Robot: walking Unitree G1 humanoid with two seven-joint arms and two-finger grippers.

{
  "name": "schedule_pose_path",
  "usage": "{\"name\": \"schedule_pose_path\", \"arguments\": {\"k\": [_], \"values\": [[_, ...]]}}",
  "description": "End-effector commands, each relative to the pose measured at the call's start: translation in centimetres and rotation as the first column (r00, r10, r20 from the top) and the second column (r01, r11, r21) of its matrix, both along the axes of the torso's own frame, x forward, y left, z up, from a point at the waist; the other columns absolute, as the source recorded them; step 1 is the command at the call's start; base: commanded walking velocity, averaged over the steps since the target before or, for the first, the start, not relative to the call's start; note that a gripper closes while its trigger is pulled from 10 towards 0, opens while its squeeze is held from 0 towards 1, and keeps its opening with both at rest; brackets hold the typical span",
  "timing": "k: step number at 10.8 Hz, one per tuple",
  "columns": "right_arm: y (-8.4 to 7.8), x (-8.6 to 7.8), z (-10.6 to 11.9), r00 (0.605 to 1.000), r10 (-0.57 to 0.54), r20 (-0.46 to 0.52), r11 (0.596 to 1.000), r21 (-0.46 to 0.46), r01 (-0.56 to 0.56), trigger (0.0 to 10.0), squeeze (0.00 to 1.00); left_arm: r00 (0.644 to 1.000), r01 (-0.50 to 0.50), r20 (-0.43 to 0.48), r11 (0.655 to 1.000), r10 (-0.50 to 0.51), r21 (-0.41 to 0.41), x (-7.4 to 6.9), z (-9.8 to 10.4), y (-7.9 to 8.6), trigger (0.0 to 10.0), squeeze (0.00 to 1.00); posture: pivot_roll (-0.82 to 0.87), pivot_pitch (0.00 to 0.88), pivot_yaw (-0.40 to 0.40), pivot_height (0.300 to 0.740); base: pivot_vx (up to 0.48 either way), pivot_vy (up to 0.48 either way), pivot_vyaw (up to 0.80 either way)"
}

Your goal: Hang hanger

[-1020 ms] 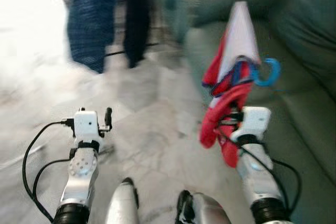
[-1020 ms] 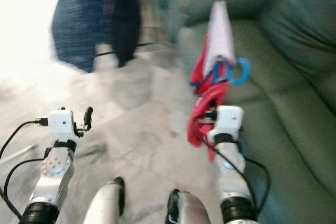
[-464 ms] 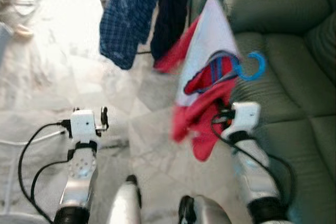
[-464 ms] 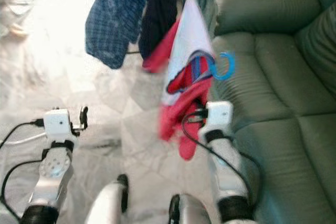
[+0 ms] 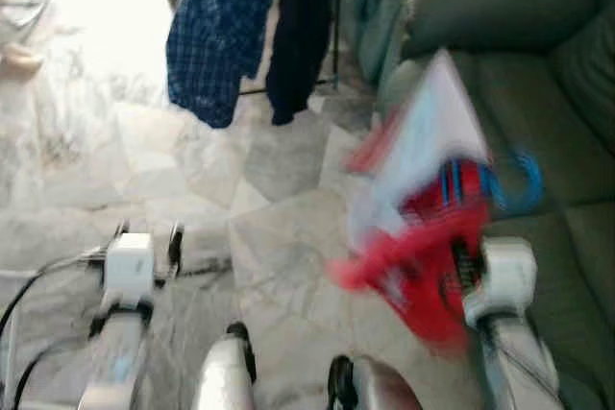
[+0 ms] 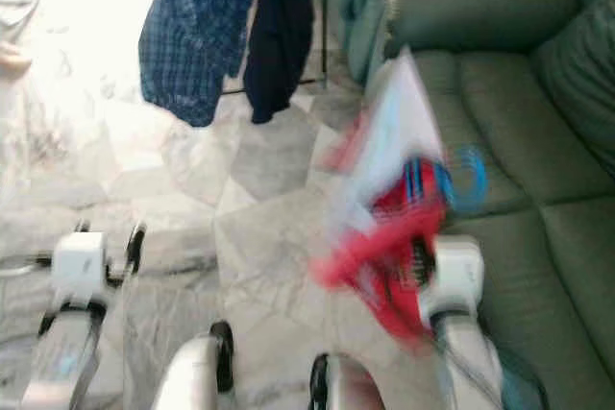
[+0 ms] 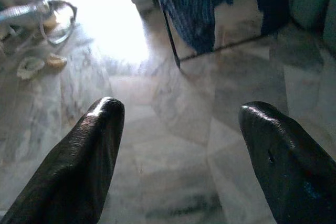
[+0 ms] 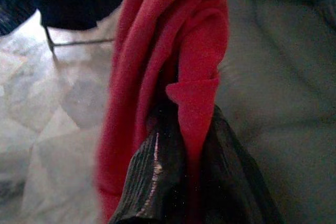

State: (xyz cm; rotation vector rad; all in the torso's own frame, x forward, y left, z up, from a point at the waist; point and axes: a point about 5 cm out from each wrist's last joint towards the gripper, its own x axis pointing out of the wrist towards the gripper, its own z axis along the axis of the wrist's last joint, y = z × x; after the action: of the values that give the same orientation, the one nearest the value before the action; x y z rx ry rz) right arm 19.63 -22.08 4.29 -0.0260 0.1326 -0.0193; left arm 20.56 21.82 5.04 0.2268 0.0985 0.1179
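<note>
The right gripper (image 8: 181, 145) is clamped on a red garment (image 5: 423, 266), which hangs on a blue hanger (image 5: 519, 184) held up beside the front edge of the green sofa (image 5: 538, 55). The left gripper (image 7: 181, 150) stands wide apart over the marble floor (image 5: 279, 237), holding nothing. Ahead, a blue checked shirt (image 5: 213, 36) and a dark garment (image 5: 303, 26) hang on a rack.

A home living room is showing: a green sofa (image 5: 538, 93) is sitting on marble floor tiles (image 5: 279, 237), and shirts (image 5: 216, 31) are hanging on a clothes rack (image 7: 167, 30).
</note>
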Motion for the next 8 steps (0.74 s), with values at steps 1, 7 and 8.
{"name": "schedule_pose_path", "arguments": {"k": [1,7,8], "values": [[0.2,-0.1,1.2,0.999,0.002,0.049,1.0,-0.006,-0.001,10.0,0.0,1.0,0.007,-0.009,1.0,-0.007,0.006,-0.5,0.2,0.1,10.0,0.0,-0.01,0.209,-0.02,0.74,0.0,0.0,0.0],[2.7,2.1,4.3,0.982,-0.097,0.16,0.988,0.137,0.075,10.0,0.0,0.994,-0.063,0.079,0.993,0.071,-0.101,0.7,2.6,-1.0,10.0,0.0,-0.01,0.205,-0.022,0.74,0.0,0.0,0.0],[3.0,2.3,4.3,0.983,-0.095,0.16,0.97,0.237,0.055,10.0,0.0,0.995,-0.058,0.072,0.992,0.066,-0.111,0.9,2.5,-1.4,10.0,0.0,-0.01,0.205,-0.022,0.74,0.0,0.0,0.0]]}}
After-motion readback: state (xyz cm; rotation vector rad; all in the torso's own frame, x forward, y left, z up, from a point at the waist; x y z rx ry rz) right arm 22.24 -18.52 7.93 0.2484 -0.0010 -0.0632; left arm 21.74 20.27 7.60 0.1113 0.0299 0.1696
